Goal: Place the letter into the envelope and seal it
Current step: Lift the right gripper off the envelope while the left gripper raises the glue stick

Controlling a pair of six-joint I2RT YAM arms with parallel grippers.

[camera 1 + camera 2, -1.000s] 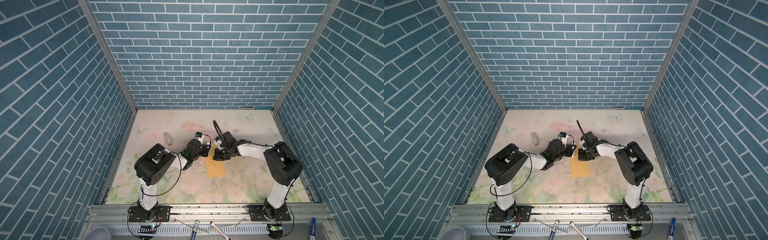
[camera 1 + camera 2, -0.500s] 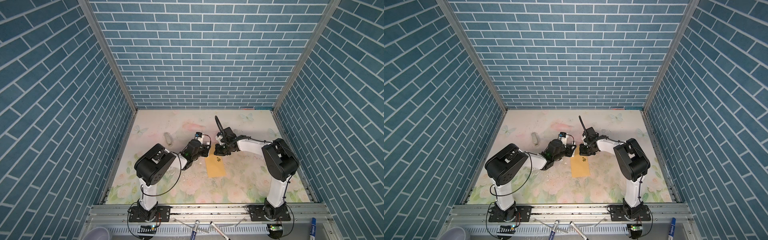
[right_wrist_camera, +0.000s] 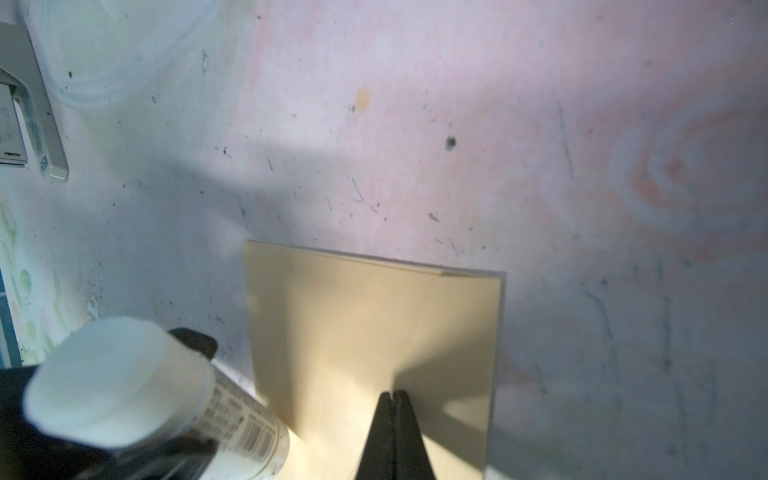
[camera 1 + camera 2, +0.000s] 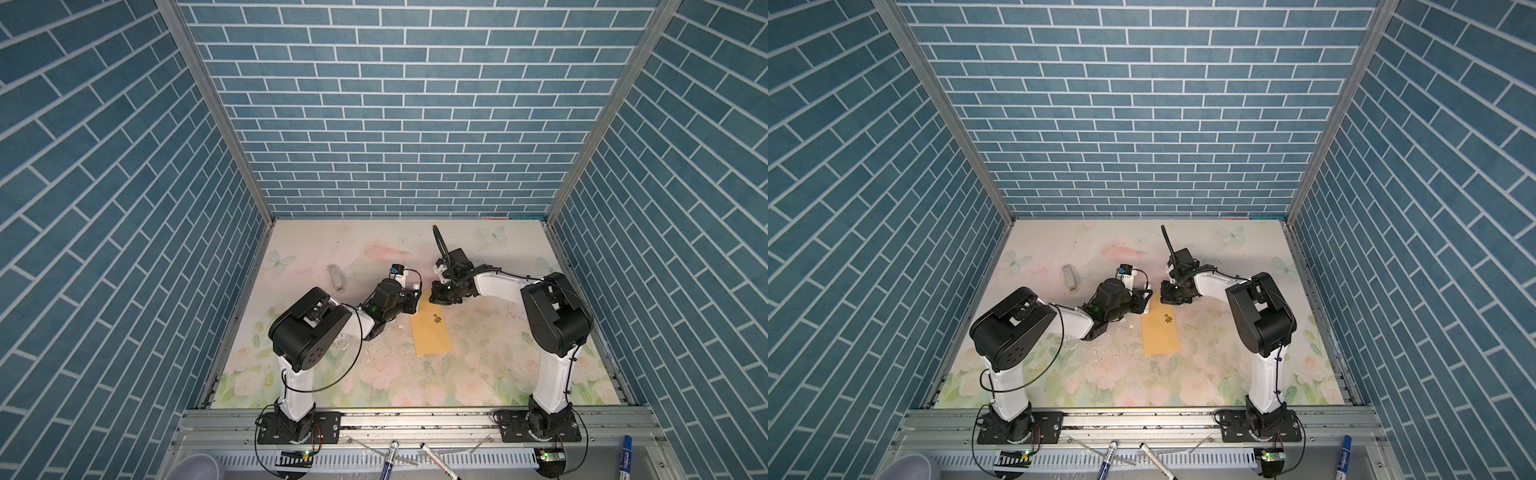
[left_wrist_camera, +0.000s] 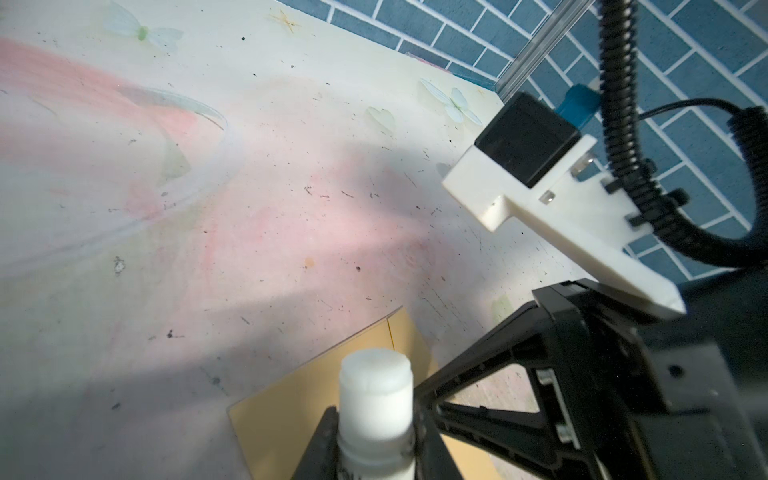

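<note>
The mustard envelope (image 4: 431,336) (image 4: 1160,334) lies flat mid-table with its flap down, and a small gold sticker (image 4: 436,319) shows on it. The letter is out of view. My left gripper (image 4: 409,297) (image 5: 374,436) is at the envelope's far left corner, shut on a white glue stick (image 5: 376,399) (image 3: 124,386). My right gripper (image 4: 438,299) (image 3: 392,399) is shut with nothing in it. Its tips are over the far end of the envelope (image 3: 365,324); whether they touch the paper I cannot tell.
A small grey object (image 4: 336,277) (image 3: 25,124) lies on the floral mat at the back left. Marker pens (image 4: 388,457) and a blue marker (image 4: 625,453) lie on the front rail. Blue brick walls enclose three sides.
The right gripper has drawn back toward the envelope's far end, uncovering the gold sticker. The left gripper with the glue stick has stayed put.
</note>
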